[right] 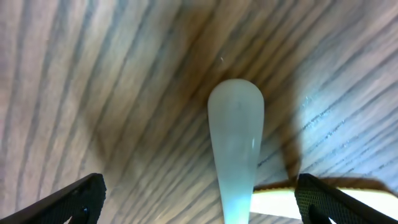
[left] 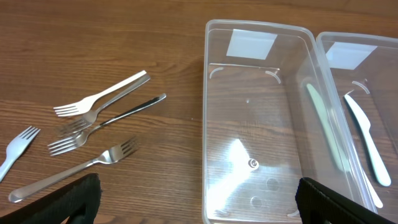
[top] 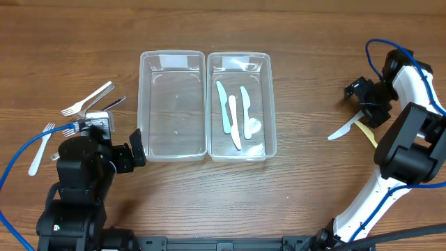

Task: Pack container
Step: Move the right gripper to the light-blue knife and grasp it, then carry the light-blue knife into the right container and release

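Note:
Two clear plastic containers stand side by side mid-table. The left container (top: 145, 104) (left: 214, 124) is empty. The right container (top: 271, 104) (left: 323, 46) holds three pale plastic knives (top: 231, 111). My left gripper (top: 136, 148) (left: 199, 208) is open and empty, just to the left of the left container's near left corner. Several metal forks (top: 90, 106) (left: 99, 115) and a white plastic fork (top: 40, 148) (left: 15, 148) lie to its left. My right gripper (top: 367, 110) (right: 200, 205) is open, low over the handle of a white plastic knife (top: 343, 130) (right: 235, 143) at the far right.
A yellow plastic utensil (top: 368, 132) (right: 283, 202) lies beside the white knife, under my right gripper. The blue cable (top: 21, 164) of the left arm trails over the table at the left edge.

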